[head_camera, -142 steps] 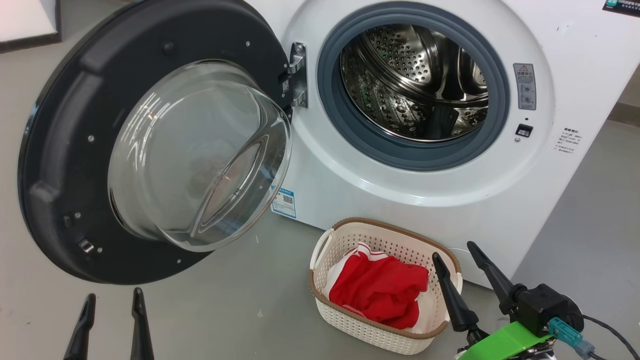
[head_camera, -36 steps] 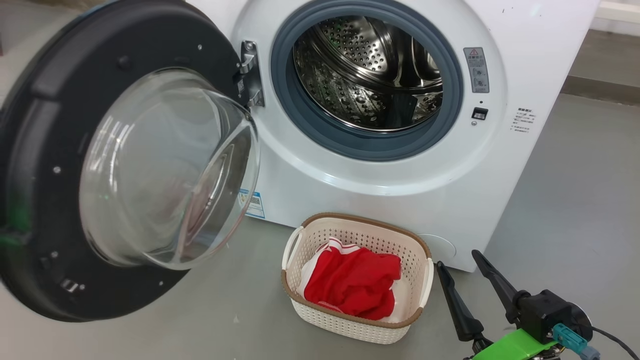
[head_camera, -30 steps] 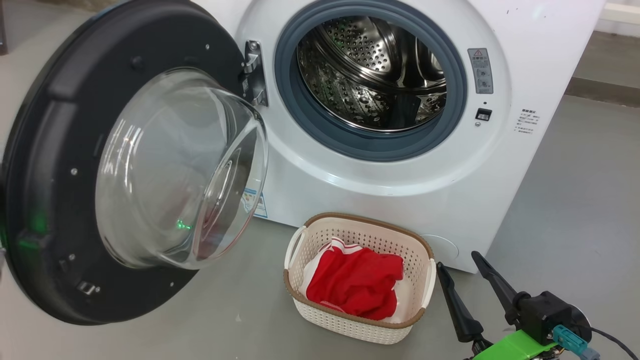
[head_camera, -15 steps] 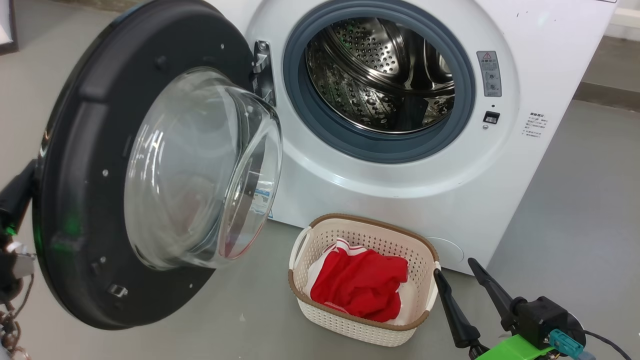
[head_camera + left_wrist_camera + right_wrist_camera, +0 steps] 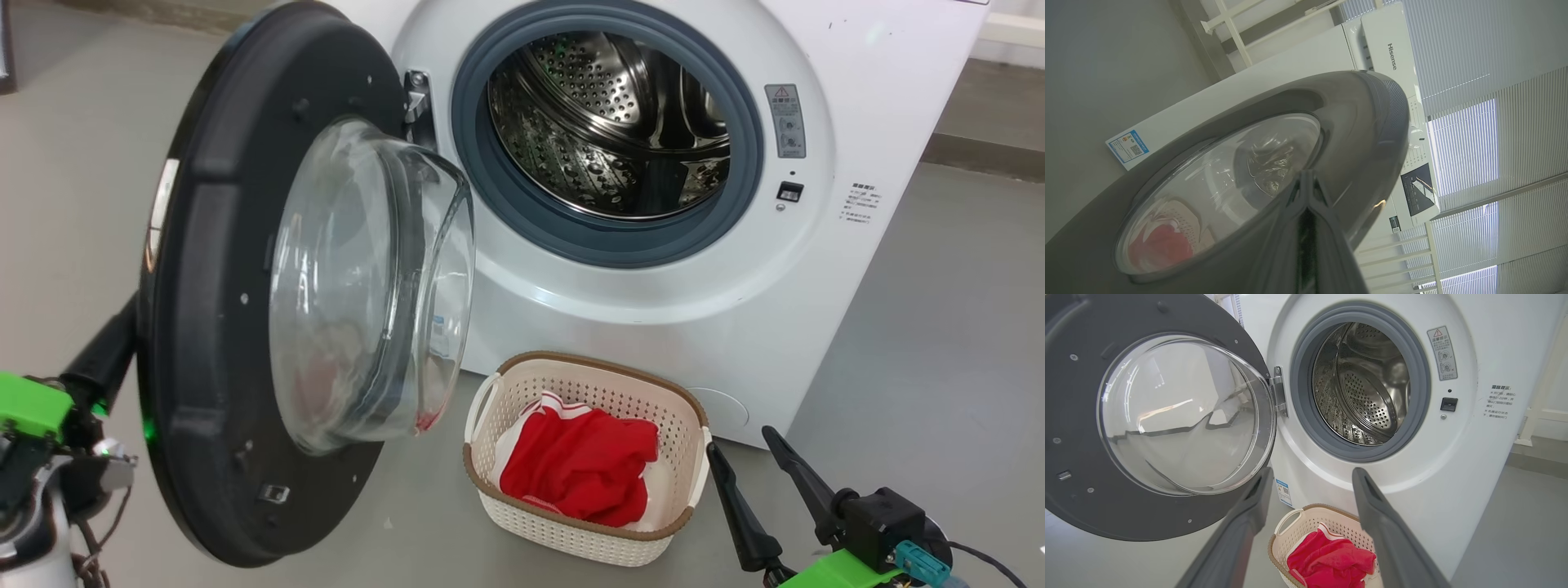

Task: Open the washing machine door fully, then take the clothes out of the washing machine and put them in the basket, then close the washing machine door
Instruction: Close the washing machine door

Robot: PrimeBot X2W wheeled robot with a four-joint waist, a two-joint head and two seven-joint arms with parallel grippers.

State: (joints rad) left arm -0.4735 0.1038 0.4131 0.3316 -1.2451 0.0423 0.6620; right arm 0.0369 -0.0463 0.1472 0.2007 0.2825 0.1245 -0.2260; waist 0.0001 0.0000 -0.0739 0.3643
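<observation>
Grey floor, white washing machine: left gripper, fingers pinched together, sits behind the washing machine door, seemingly to push it closed; right gripper spread, idle beside the basket holding the clothes

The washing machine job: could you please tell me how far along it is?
Done: the drum looks empty and the clothes lie in the basket. In hand: the left gripper, shut, sits behind the half-open washing machine door. Left: shutting it. The right gripper hangs open.
</observation>
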